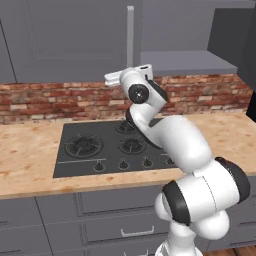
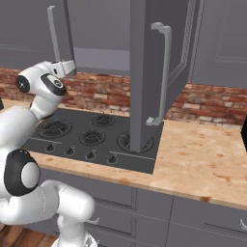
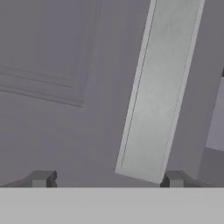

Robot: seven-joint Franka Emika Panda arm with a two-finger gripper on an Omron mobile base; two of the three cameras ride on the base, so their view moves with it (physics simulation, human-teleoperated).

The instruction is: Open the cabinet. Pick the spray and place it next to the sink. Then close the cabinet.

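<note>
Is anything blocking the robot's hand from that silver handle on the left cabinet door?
Nothing visible does. The gripper is open right at the left door, and the handle's lower end sits just ahead, near one fingertip. The right door already hangs open, off to the side.

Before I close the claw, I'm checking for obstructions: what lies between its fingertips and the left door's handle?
Nothing; in the hand view the handle hangs just ahead of the open claw.
</note>
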